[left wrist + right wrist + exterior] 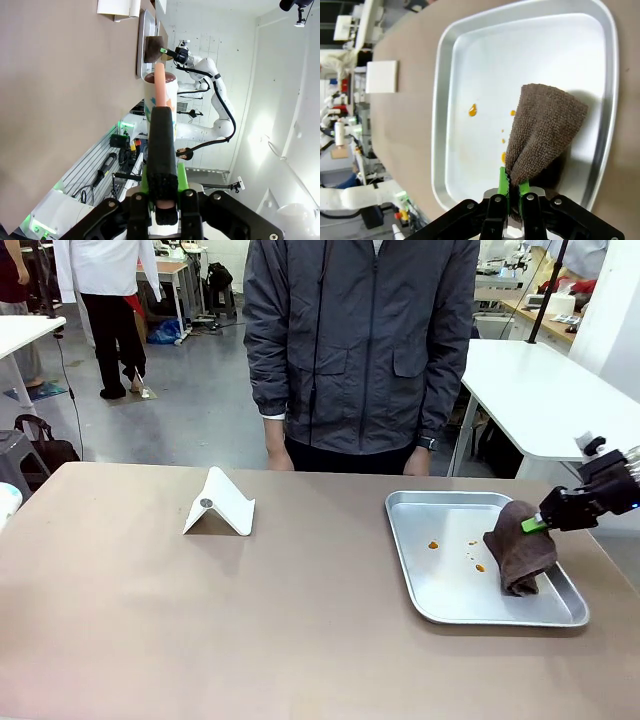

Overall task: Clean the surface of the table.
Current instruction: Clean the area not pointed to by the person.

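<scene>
Gripping a brown cloth (520,552) (545,125), the right claw (536,525) (512,186) is clamped tight. The cloth droops from it into the tray (400,504) (440,65), with orange spots (433,544) just past the cloth. The table (250,620) lies under this claw and tray. The left claw (161,192) is closed on the black-wrapped handle of a mug, with the table alongside.

Matte taupe-brown table (300,640), shallow silver metal tray (450,585) at the right flecked with small orange spots (433,544), dark brown terry cloth (520,552), bright green pads (503,181) on the black right gripper (535,525), white folded card stand (225,505).
</scene>
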`<state>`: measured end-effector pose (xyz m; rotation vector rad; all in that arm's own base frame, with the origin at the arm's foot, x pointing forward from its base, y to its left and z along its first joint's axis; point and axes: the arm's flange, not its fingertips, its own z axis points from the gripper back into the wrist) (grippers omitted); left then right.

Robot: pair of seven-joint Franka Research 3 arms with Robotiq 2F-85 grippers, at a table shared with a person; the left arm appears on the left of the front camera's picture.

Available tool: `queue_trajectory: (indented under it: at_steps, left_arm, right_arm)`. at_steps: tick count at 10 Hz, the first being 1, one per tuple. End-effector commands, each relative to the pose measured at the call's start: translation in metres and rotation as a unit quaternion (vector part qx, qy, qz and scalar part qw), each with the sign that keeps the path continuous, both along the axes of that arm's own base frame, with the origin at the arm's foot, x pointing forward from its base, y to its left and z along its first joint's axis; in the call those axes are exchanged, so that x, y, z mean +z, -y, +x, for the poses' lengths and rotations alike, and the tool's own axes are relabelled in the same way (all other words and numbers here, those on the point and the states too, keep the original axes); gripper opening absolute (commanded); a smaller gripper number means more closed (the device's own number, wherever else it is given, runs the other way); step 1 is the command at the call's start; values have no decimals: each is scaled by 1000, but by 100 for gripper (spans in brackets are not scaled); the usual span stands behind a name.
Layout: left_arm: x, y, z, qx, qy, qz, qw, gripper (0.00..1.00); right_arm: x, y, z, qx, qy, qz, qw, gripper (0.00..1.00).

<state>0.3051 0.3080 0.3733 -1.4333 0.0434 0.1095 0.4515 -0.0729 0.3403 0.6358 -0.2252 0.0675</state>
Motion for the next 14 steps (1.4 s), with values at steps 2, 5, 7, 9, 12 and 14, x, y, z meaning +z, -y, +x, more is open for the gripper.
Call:
queue_trajectory:
  at_steps: [2, 5, 7, 9, 12, 14]
  left_arm:
    - [5, -2, -2, -3, -5, -2, 1000, 22]
    - [5, -2, -2, -3, -5, -2, 1000, 22]
    - [5, -2, -2, -3, -5, -2, 1000, 22]
    - [5, -2, -2, -3, -5, -2, 1000, 22]
    - [5, -2, -2, -3, -5, -2, 1000, 22]
    - [5, -2, -2, -3, -5, -2, 1000, 22]
  right_arm:
    - [-18, -15, 25, -8, -3, -43, 999, 0]
    - [-44, -36, 36, 9, -9, -35, 999, 0]
    - [-62, -55, 39, 25, -7, -15, 1000, 0]
    - [-74, -75, 41, 54, -16, -7, 998, 0]
    - [-79, -108, 43, 83, -4, 10, 996, 0]
    - [-86, -131, 44, 102, 0, 27, 994, 0]
